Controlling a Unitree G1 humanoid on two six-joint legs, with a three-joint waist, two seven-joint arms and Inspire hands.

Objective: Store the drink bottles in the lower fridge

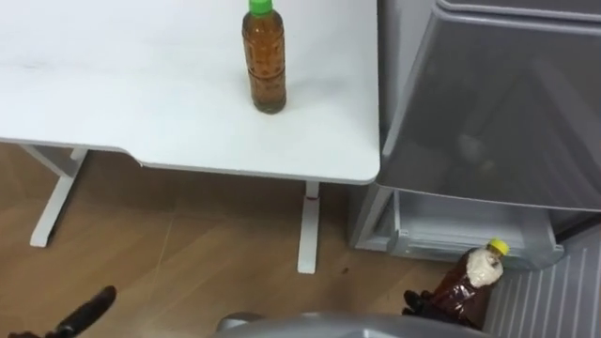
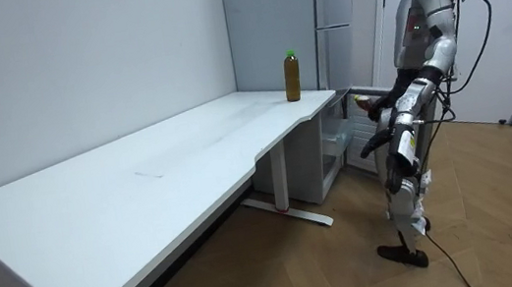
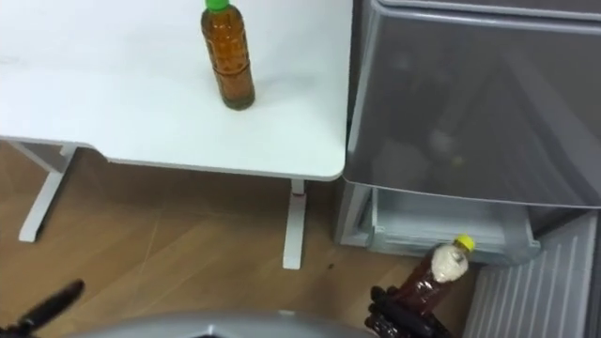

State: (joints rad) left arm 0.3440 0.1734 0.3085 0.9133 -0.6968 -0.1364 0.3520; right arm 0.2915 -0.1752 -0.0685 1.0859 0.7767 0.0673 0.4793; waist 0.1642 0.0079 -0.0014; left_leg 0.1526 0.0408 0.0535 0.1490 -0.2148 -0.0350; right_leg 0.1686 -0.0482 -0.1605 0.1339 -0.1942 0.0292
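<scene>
A tea bottle with a green cap (image 1: 264, 58) stands upright near the white table's (image 1: 141, 103) right end, close to the fridge; it is also in the room view (image 2: 293, 75). My right hand (image 1: 428, 303) is shut on a second brown bottle with a yellow cap (image 1: 474, 275), tilted, cap pointing toward the open lower fridge compartment (image 1: 460, 230) and just in front of it. My left hand (image 1: 86, 313) hangs low at the lower left over the floor, fingers straight, holding nothing. In the room view I stand at the table's end facing the fridge (image 2: 342, 43).
The grey upper fridge front (image 1: 498, 103) overhangs the lower compartment. The lower door's ribbed inner side (image 1: 549, 300) stands swung out at the far right. The table's legs (image 1: 308, 230) rest on wooden floor between me and the table.
</scene>
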